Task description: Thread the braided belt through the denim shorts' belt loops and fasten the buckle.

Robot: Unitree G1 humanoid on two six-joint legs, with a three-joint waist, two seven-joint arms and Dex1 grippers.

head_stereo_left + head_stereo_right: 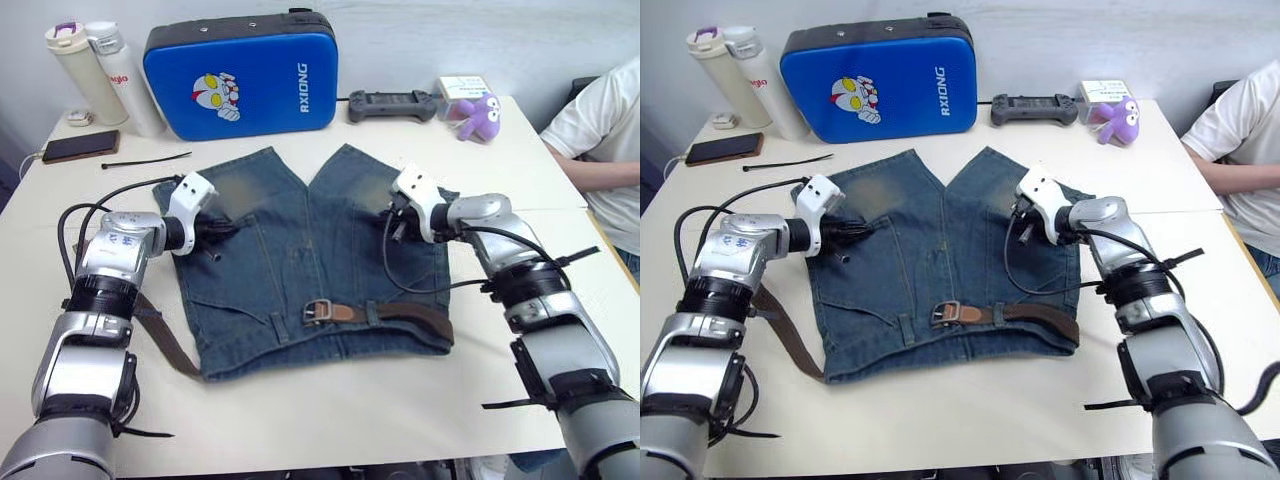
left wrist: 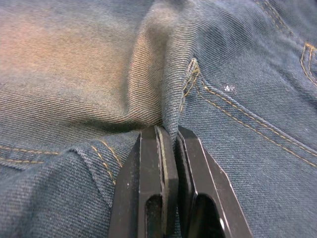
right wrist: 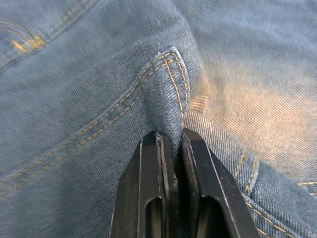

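So the denim shorts lie flat mid-table, waistband toward me, legs pointing away. The braided belt already runs along the waistband on my right half of the shorts, with the buckle sitting about at the middle of the waistband. The other end of the belt trails off the shorts' left edge and lies loose on the table under my left arm. I can't tell from here how many belt loops it actually goes through.

Both claws are on the shorts, not the belt. The left claw is squeezed down on a pinched ridge of denim near a pocket seam on the left side of the shorts. The right claw is doing the same on a fold by a stitched pocket corner on the right side. Fingers on both are nearly together, with just cloth between them.

My worry is that if I tug the shorts from these two pinches, the waistband bunches and the belt slides back out of whatever loops it's in. The loose tail under my left arm could also snag and drag. And there's a black cable tie beyond the shorts, plus a phone, bottles and a blue case farther back.
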